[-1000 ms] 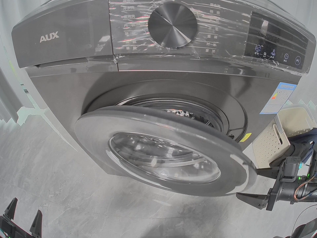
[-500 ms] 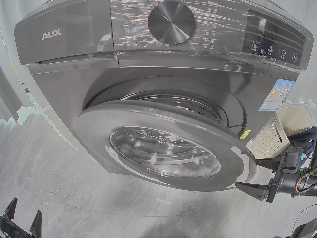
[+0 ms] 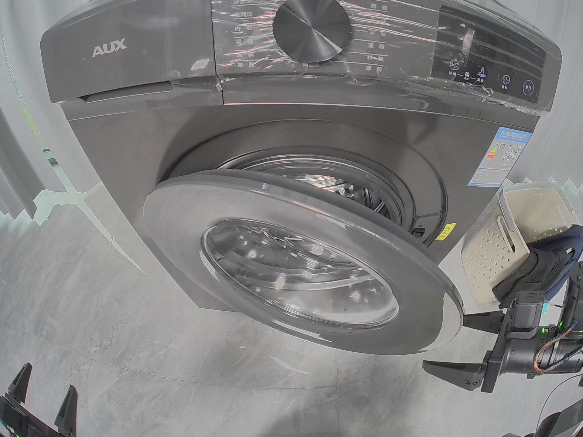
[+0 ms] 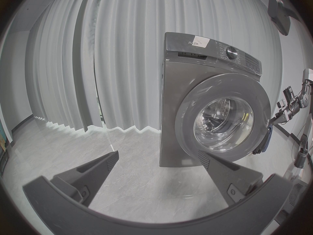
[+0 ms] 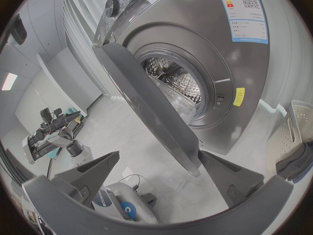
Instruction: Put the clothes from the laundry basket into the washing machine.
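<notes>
The grey washing machine [image 3: 139,128] stands in front of me with its round door [image 3: 291,268] swung partly open, showing the steel drum [image 3: 340,180] behind it. My right gripper [image 3: 464,344] is open at the door's free edge [image 5: 192,168], which lies between its fingers near one fingertip [image 5: 208,159]. A cream laundry basket [image 3: 489,253] stands right of the machine, with dark clothes [image 3: 537,268] draped over its rim. My left gripper [image 3: 42,392] hangs low at the left, open and empty, well away from the machine [image 4: 212,92].
Pale grey floor [image 3: 91,311] spreads in front and to the left of the machine. White curtains [image 4: 97,66] hang behind and beside it. In the right wrist view, my own left arm shows at the left.
The whole head view has shifted, so the camera moved. The door stands a little wider from the drum, with my right gripper still at its edge. More of the dark clothes shows.
</notes>
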Controlling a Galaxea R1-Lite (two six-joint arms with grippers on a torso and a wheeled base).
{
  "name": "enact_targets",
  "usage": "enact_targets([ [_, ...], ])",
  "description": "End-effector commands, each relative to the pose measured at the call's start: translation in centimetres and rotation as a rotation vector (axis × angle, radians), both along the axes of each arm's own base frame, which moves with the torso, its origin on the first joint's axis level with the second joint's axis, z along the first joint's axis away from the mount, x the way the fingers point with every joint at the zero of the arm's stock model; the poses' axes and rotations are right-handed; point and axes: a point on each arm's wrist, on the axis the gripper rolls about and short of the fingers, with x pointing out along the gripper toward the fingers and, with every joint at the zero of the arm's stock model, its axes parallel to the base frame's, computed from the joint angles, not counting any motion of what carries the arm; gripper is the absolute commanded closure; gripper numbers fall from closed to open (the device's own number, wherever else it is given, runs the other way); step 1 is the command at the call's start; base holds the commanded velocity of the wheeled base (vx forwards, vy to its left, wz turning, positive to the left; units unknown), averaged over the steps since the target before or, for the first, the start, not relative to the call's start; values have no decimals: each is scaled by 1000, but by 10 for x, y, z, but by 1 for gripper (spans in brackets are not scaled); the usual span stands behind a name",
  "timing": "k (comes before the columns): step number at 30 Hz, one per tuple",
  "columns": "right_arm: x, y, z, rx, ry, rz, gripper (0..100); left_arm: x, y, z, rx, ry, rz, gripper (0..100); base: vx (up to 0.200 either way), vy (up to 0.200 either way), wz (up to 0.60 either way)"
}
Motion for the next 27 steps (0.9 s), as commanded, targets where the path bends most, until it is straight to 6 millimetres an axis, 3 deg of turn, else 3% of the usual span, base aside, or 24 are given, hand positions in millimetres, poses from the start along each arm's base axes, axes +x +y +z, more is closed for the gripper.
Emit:
enact_targets([
  [1, -6, -4, 1, 8, -16, -7, 0, 0, 0, -4, -1, 0, -1, 0, 0, 0, 0],
  [5, 5, -1, 13, 26, -52, -32, 0, 0, 0, -4, -1, -2, -2, 0, 0, 0, 0],
  [13, 37, 12, 25, 15, -67, -116, 0, 0, 0, -5, -1, 0, -2, 0, -150, 0, 0],
  [19, 24, 16, 10, -11, -19, -54, 0, 0, 0, -4, -2, -2, -2, 0, 0, 0, 0],
  [27, 4, 9, 8, 40, -41, 30, 0, 0, 0, -4, -1, -2, -2, 0, 0, 0, 0],
])
